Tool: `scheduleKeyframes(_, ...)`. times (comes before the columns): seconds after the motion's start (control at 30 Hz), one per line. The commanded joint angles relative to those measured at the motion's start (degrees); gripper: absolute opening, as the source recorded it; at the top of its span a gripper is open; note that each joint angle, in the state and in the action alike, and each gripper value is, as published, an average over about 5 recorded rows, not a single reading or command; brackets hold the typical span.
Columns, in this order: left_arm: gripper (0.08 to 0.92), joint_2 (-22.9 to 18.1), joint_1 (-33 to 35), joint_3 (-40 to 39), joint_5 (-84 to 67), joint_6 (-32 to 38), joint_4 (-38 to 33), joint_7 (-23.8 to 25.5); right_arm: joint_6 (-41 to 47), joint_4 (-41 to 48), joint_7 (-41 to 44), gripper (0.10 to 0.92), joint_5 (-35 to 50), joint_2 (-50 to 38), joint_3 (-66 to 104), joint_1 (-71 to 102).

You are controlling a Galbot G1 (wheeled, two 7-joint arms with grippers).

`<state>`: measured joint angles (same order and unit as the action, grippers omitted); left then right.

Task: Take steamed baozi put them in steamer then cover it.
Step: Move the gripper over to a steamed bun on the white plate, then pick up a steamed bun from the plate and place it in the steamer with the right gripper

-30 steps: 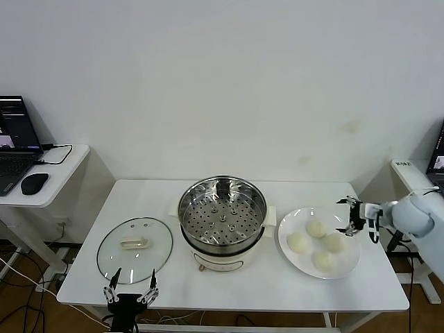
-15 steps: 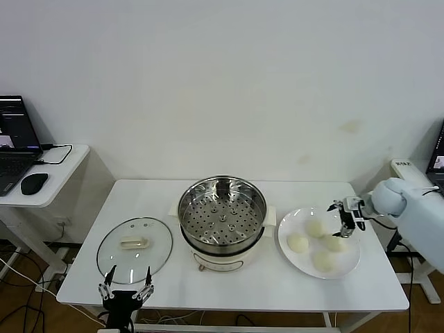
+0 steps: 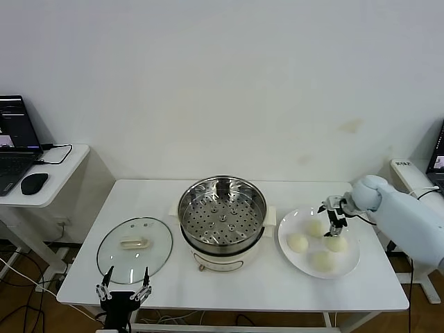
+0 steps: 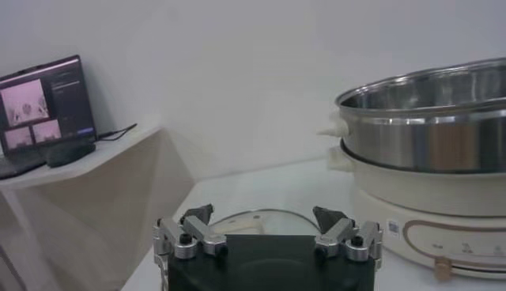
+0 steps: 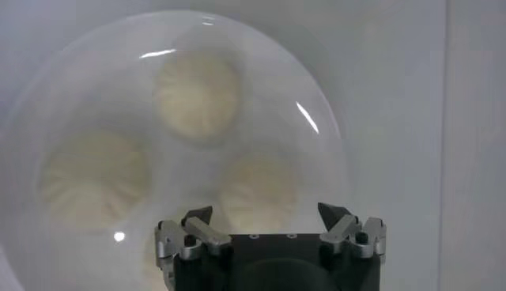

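Four cream-white baozi lie on a white plate [image 3: 285,226] right of the steamer: one at the back [image 3: 316,227], one on the left [image 3: 297,242], one on the right [image 3: 337,243], one in front [image 3: 322,260]. My right gripper [image 3: 333,215] hovers open and empty just above the back and right baozi; its wrist view shows its open jaws [image 5: 265,213] over a baozi [image 5: 257,186]. The steel steamer [image 3: 222,215] stands open mid-table. The glass cover [image 3: 134,241] lies flat to its left. My left gripper [image 3: 123,286] is open and empty at the front edge.
A side desk [image 3: 48,182] with a laptop and a mouse stands at the far left. In the left wrist view the cover [image 4: 253,224] lies just beyond my open left gripper [image 4: 262,215], with the steamer [image 4: 427,119] beside it.
My right gripper has moved leftwards from beyond the plate's right edge to above the baozi. My left gripper has shifted slightly at the front edge. The baozi, steamer and cover have not moved.
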<state>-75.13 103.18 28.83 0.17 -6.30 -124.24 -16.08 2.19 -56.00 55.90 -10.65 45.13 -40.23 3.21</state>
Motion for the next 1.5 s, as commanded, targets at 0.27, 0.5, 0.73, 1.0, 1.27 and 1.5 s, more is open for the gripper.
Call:
scheduleKeyframes(0.27, 0.823, 0.3, 0.1, 0.6, -0.1, 0.1, 0.0, 0.0, 0.2, 4.6, -0.1, 0.815, -2.0, 3.7, -0.3, -0.1)
scheduleKeyframes(0.5, 0.823, 0.2, 0.1, 0.7, -0.1, 0.1, -0.1, 0.0, 0.4, 6.1, -0.2, 0.754, -2.5, 4.6, 0.1, 0.2)
scheduleKeyframes(0.73, 0.823, 0.3, 0.2, 0.9, -0.2, 0.1, -0.2, 0.0, 0.6, 6.0, 0.2, 0.643, -2.2, 4.7, -0.2, 0.0)
scheduleKeyframes(1.0, 0.823, 0.6, 0.1, 1.1, -0.3, 0.1, -0.3, 0.0, 0.7, 4.1, 0.7, 0.571, -0.4, 3.6, -1.9, -2.3)
scheduleKeyframes(1.27, 0.823, 1.4, -0.2, 1.2, -1.3, 0.1, -0.3, 0.1, 1.7, -3.1, 1.5, 0.568, 5.9, -1.5, -7.0, -10.3)
scheduleKeyframes(1.5, 0.823, 2.2, -0.6, 1.0, -2.3, 0.1, -0.4, 0.3, 2.9, -10.6, 1.3, 0.575, 16.2, -5.2, -15.1, -23.5)
